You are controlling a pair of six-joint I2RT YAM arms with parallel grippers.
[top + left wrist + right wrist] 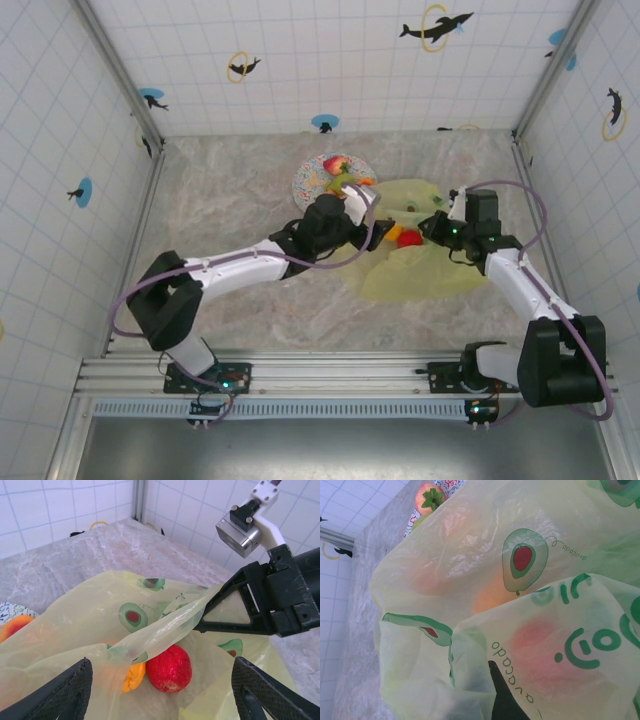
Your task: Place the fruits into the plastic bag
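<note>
The left claw (162, 680) stands wide and empty over the crinkly translucent yellow-green avocado-print plastic bag (90, 615), right of centre on the marbled desk (230, 200). The right claw (200, 626) pinches its rim. A round red fruit (170, 669) and an orange fruit (132, 677) lie inside.

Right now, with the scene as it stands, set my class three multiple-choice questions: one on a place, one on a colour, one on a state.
1. Where does the red fruit below the left pincer lie? A in a basket; B in the plastic bag; C clamped in the left pincer.
2. What colour is the second fruit beside it? A blue; B purple; C orange-yellow.
3. How is the right pincer? A shut on the bag's edge; B wide open; C shut on a fruit.
Answers: B, it sits under the bag's lifted flap; C, the second fruit shows orange-yellow through the film; A, its tips pinch the film and hold it up.
</note>
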